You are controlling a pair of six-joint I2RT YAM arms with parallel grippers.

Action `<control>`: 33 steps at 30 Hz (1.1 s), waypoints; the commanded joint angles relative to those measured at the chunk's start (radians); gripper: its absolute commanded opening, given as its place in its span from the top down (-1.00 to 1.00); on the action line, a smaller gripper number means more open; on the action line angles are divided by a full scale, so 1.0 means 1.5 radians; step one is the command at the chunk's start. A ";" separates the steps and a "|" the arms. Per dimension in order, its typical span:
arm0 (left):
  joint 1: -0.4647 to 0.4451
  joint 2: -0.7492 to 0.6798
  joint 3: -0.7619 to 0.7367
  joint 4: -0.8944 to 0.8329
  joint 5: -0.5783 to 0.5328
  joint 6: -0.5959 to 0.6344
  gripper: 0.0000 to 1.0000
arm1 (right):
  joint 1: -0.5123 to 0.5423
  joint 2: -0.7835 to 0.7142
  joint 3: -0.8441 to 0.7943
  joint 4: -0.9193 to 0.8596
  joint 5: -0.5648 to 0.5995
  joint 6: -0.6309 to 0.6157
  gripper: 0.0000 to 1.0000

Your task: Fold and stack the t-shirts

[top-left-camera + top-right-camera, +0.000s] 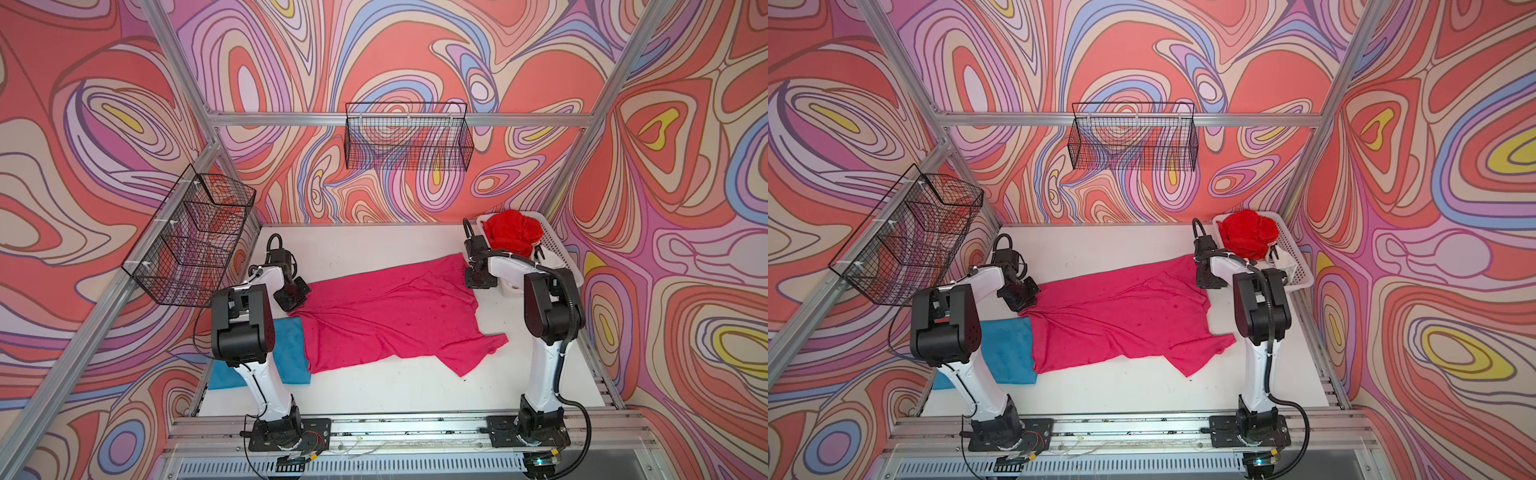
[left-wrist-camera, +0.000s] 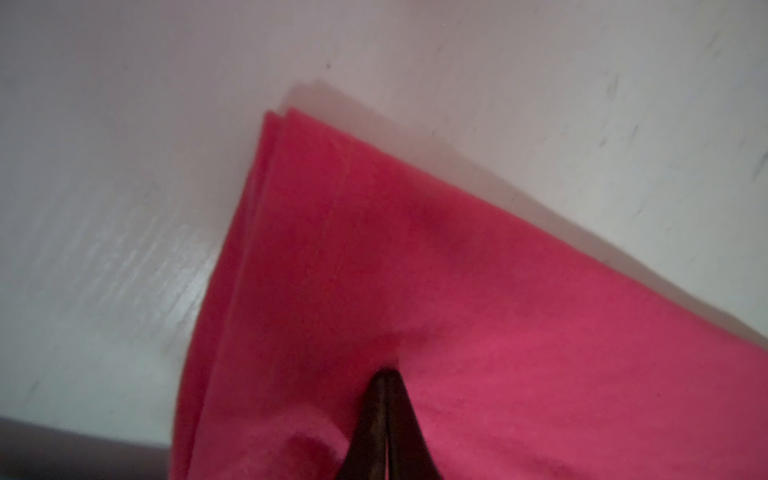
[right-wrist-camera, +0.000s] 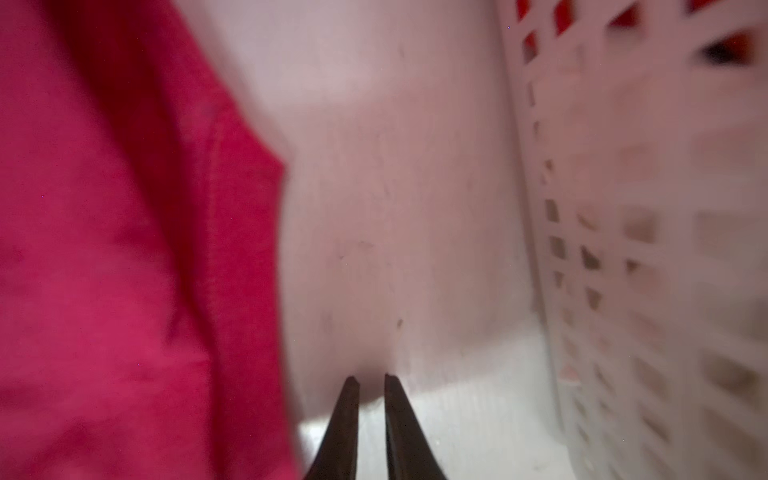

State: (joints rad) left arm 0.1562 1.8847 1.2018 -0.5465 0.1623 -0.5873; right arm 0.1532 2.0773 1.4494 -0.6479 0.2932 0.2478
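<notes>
We see the magenta-pink t-shirt [image 1: 386,316] [image 1: 1121,320] spread across the middle of the white table [image 1: 395,386], creased, with one sleeve pointing toward the right arm's base. Its left edge lies over the teal-blue t-shirt [image 1: 291,353] [image 1: 1007,349], which sits flat by the table's left side, partly hidden by the left arm. The left gripper [image 1: 293,297] [image 2: 386,376] is down at the far left corner of the magenta-pink t-shirt. In the left wrist view we find its jaws pressed together on the cloth, which puckers at the tips, so it looks pinched there. The right gripper [image 1: 480,284] [image 3: 372,378] points down at the shirt's far right corner. In the right wrist view we see its jaws only a thin gap apart with nothing between them, over bare table between the shirt's edge and the side of the white basket [image 1: 561,245] [image 3: 623,208]. That basket stands in the far right corner of the table, and the bright red t-shirt [image 1: 513,232] [image 1: 1248,232] is bunched up inside it, rising above the rim
</notes>
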 commanded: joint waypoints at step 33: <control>-0.001 0.032 -0.027 -0.054 -0.002 0.004 0.86 | -0.013 -0.044 -0.057 0.036 -0.223 0.025 0.57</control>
State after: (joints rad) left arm 0.1570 1.8851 1.2018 -0.5465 0.1677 -0.5873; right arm 0.1364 1.9816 1.3647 -0.6170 -0.0040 0.2859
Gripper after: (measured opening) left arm 0.070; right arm 0.218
